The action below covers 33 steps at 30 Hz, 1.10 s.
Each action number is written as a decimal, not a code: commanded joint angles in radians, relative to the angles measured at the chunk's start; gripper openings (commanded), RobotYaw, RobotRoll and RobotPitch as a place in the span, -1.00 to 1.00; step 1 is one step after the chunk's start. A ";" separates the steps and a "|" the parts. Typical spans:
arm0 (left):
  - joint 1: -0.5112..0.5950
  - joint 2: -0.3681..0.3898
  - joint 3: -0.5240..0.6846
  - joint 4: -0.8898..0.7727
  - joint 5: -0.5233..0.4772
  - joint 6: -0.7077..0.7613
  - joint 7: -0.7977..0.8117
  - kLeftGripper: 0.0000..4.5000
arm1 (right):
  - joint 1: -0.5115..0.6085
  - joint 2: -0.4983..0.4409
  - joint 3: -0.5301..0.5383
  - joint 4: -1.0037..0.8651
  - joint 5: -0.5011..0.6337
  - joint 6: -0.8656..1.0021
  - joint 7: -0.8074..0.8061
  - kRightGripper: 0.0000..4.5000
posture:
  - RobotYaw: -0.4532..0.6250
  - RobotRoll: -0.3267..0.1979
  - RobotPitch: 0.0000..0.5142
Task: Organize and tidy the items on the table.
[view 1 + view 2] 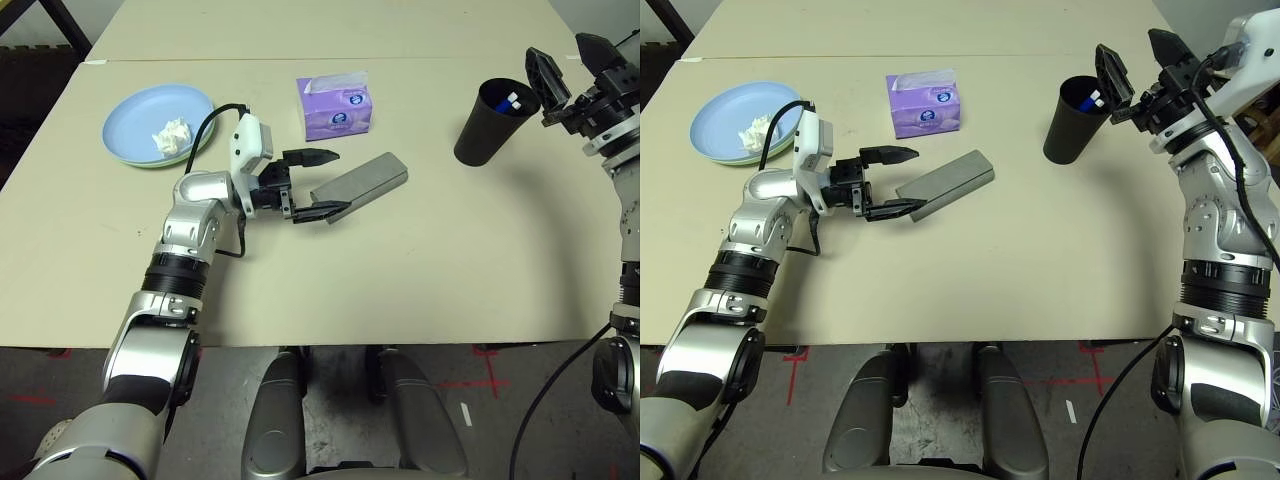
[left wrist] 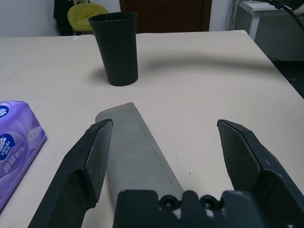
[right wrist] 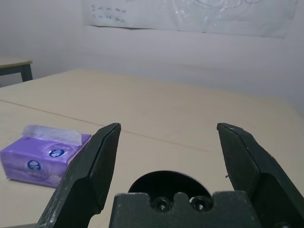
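Beige and matte, the table (image 1: 420, 290) carries most of the items already grouped. At its far left, the light blue plate (image 1: 150, 118) sits stacked on a pale green plate (image 1: 160, 160) whose rim peeks out, with a crumpled white tissue (image 1: 171, 138) lying in it. A purple tissue box (image 1: 336, 105) stands near the middle, and the grey glasses case (image 1: 365, 182) lies slanted just in front of it. The black cup (image 1: 490, 120) stands toward the right with two white-blue pens (image 1: 513, 100) inside.

The left gripper (image 1: 314, 183) points sideways above the near end of the case, jaws spread wide; the case end lies on the table below them, ungripped. The right gripper (image 1: 1137, 66) hangs just above and beside the cup's rim, jaws fully apart and holding nothing.

The risks are modest but real. The right fingers are close to the tall, light cup, so a careless withdrawal could clip the rim and tip it, spilling the pens. On the left, a close made this near the case's end would likely pivot the case or let it slip out.
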 commanded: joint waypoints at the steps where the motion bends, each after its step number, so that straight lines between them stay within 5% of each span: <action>1: 0.027 0.002 0.023 -0.039 -0.004 0.005 0.049 1.00 | 0.052 0.027 -0.005 -0.050 0.016 0.014 -0.017 0.98 | -0.02 0.25 -0.12; 14: 0.173 -0.049 0.195 -0.263 0.056 0.035 0.631 1.00 | 0.313 0.228 -0.033 -0.188 -0.051 -0.141 -0.230 0.98 | 0.00 0.25 -0.13; 23: 0.268 -0.037 0.334 -0.319 0.134 0.066 1.000 1.00 | 0.313 0.194 -0.027 -0.053 -0.181 -0.183 -0.340 0.98 | 0.01 0.25 -0.13; 33: 0.423 0.045 0.434 -0.336 0.117 0.067 1.065 1.00 | 0.266 0.199 -0.044 0.069 -0.130 -0.245 -0.275 0.98 | 0.03 0.25 -0.13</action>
